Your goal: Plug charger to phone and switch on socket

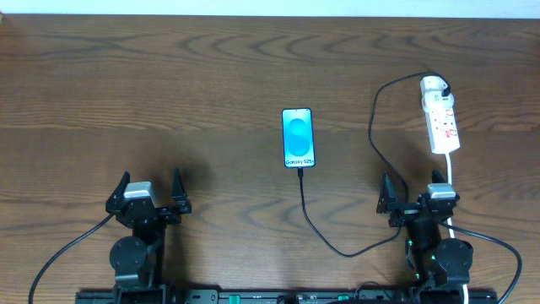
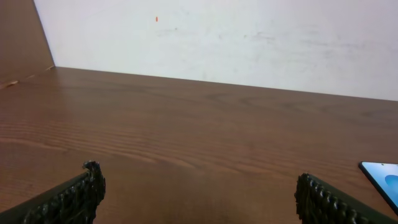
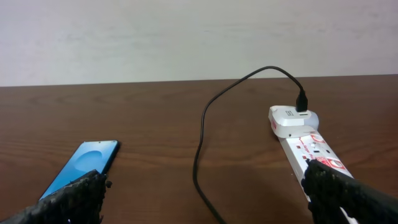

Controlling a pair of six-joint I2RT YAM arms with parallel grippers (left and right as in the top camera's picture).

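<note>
Found both arms parked at the near edge, well apart. Saw the left gripper point(image 1: 150, 181) spread wide, with nothing between its fingers. Saw the right gripper point(image 1: 411, 190) likewise wide open and empty.

Spotted the socket point(image 1: 442, 122) at far right, just beyond the right gripper, with a white plug point(image 1: 433, 84) at its far end and a white cord point(image 1: 451, 177) trailing back toward the arm. Placed the phone point(image 1: 298, 138) at mid-table, lying flat with the blue screen up, well apart from the socket. Traced the charger point(image 1: 314, 228) from the white plug out in a loop, down close by the right gripper, then round and up to the phone's near edge. Took the connector point(image 1: 299, 170) as seated there, but could not confirm full depth from above.

Judged the switching to be the step in hand. Called for the right arm, as the nearer one:
- a lift first, to clear the cable beneath;
- fingers brought together into one blunt tip;
- a straight downward press on the red switch point(image 1: 439, 101) nearest the white plug, to keep the strip from skidding or tipping.

Could not tell the switches' position from these views.

Noted a dark brown wood-grain table point(image 1: 169, 84), smooth and matte, and expected little grip under the strip. Noted a plain pale wall point(image 2: 249, 37) behind the far edge, with one tiny red speck point(image 2: 156, 18) on it.
</note>
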